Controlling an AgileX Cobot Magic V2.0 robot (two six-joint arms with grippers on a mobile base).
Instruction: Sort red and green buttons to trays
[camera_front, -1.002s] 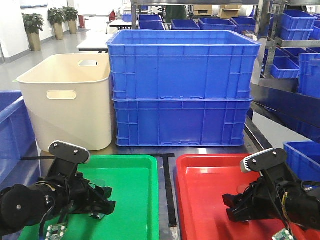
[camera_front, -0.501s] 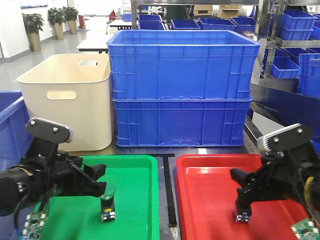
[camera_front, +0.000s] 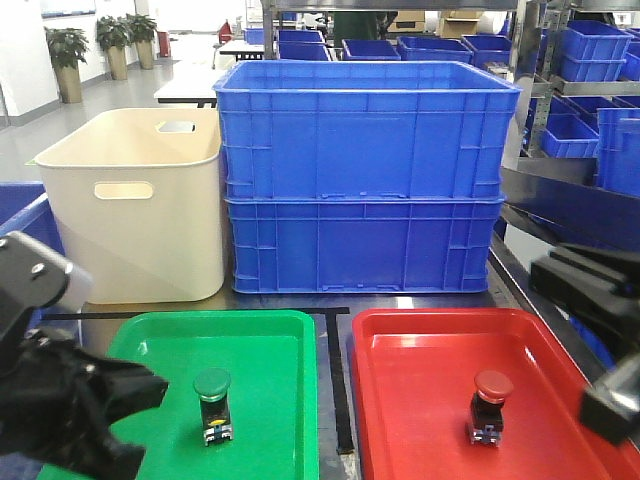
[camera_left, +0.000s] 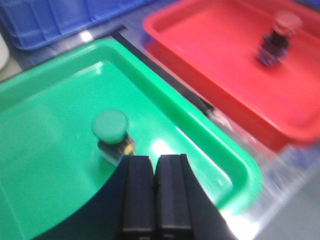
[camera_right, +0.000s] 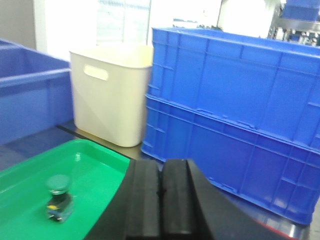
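Note:
A green button (camera_front: 212, 398) stands upright in the green tray (camera_front: 270, 330). A red button (camera_front: 490, 403) stands upright in the red tray (camera_front: 420, 340). My left gripper (camera_left: 155, 161) is shut and empty, just in front of the green button (camera_left: 111, 131) and apart from it. The red button (camera_left: 277, 36) and the red tray (camera_left: 220, 55) show far right in that view. My right gripper (camera_right: 161, 165) is shut and empty, raised above the trays. It sees the green button (camera_right: 57, 196) in the green tray (camera_right: 95, 160).
Two stacked blue crates (camera_front: 365, 175) and a cream bin (camera_front: 135, 205) stand behind the trays. A black tape strip (camera_front: 338, 390) runs between the trays. My left arm (camera_front: 55, 410) fills the lower left corner, my right arm (camera_front: 600, 300) the right edge.
Both grippers let go of the buttons and pulled back, the left toward the lower left, the right up and to the right edge. The buttons now stand free in their trays.

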